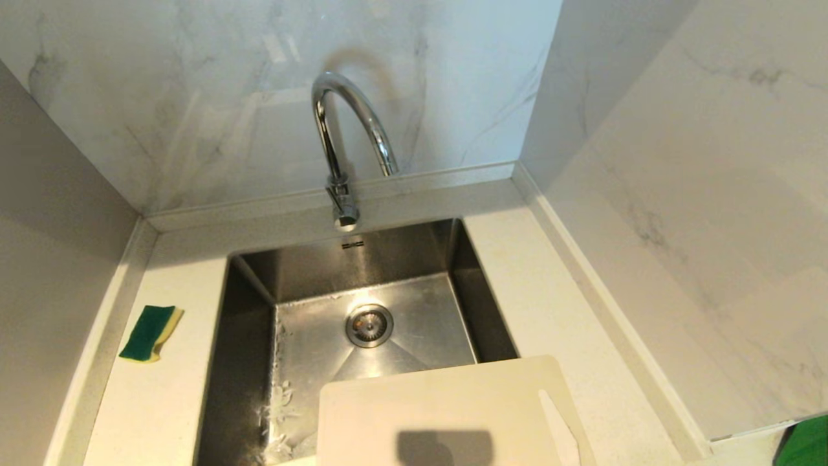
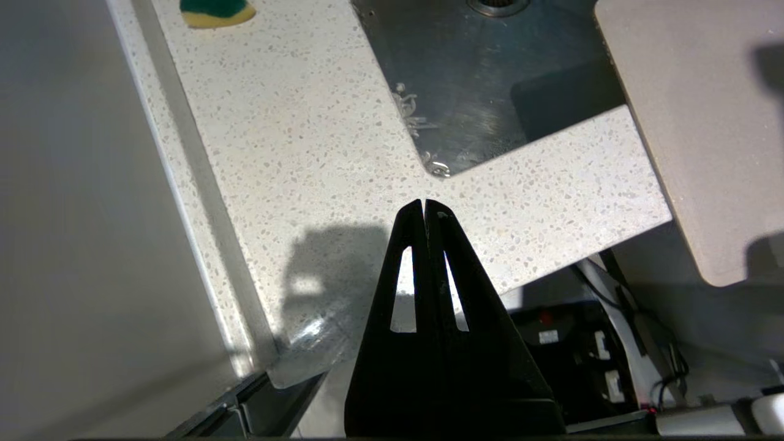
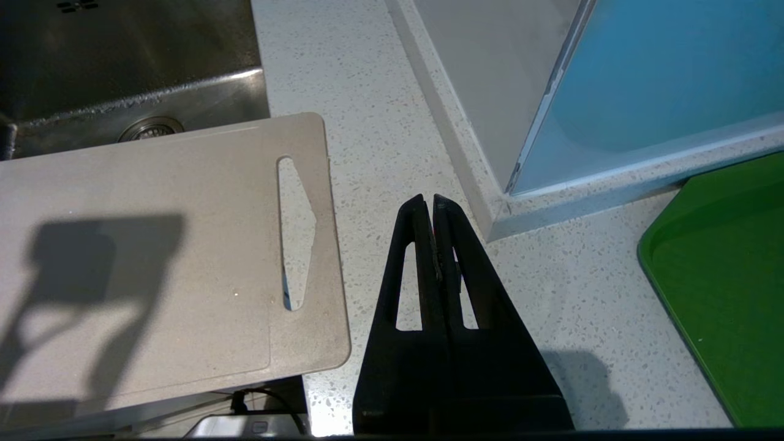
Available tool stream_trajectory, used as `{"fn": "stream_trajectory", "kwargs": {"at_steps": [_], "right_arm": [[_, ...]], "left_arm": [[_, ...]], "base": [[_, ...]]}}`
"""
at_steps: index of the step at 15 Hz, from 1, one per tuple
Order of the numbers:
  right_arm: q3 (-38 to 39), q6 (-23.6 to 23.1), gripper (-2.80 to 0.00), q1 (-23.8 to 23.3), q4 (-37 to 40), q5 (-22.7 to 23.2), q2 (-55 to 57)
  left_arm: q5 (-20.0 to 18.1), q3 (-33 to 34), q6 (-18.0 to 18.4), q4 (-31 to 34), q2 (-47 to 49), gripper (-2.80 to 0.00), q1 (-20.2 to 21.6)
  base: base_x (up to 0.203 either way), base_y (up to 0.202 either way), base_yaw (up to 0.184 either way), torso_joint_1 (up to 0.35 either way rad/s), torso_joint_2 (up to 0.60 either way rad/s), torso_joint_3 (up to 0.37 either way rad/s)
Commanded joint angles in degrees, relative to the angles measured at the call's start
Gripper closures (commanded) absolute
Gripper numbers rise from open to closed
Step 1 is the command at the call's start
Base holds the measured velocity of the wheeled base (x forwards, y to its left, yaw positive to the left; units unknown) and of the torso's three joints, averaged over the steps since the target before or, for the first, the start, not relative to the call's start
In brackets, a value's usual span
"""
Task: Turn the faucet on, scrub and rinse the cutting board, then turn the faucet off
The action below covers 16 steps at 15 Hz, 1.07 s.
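Marble-walled corner, speckled surface around a steel sink. I see the cutting board bridging the sink's near right edge, within reach. Faucet at the far rim, dry. Sponge far left. Left hand and right hand pressed together, empty.

Sink basin: far half open from above, the drain and pale residue along the left side on its floor. Near half roofed by the cutting board, which bridges the front rim and the right counter. Faucet arches over the back rim, spout over the basin's rear. Left counter: open strip, only the sponge beside the left wall. Right counter: narrow open lane between board and wall; green tray at the near right.
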Motion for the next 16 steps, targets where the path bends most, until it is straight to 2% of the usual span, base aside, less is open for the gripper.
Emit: {"fn": "stream_trajectory", "kwargs": {"at_steps": [1, 6, 8, 16], "right_arm": [[0.0, 0.0, 0.0, 0.0, 0.0, 0.0, 0.1], [0.0, 0.0, 0.0, 0.0, -0.1, 0.0, 0.0], [0.0, 0.0, 0.0, 0.0, 0.0, 0.0, 0.1], [0.0, 0.0, 0.0, 0.0, 0.0, 0.0, 0.1]], "left_arm": [[0.4, 1.3, 0.0, -0.1, -5.8, 0.0, 0.4], [4.9, 2.5, -0.8, -0.2, -15.9, 0.0, -0.6], [7.9, 5.4, -2.8, -4.4, -16.4, 0.0, -0.7], [8.7, 6.0, -3.8, -5.5, -16.5, 0.0, -0.7]], "base": [[0.0, 0.0, 0.0, 0.0, 0.0, 0.0], [0.0, 0.0, 0.0, 0.0, 0.0, 0.0], [0.0, 0.0, 0.0, 0.0, 0.0, 0.0], [0.0, 0.0, 0.0, 0.0, 0.0, 0.0]]}}
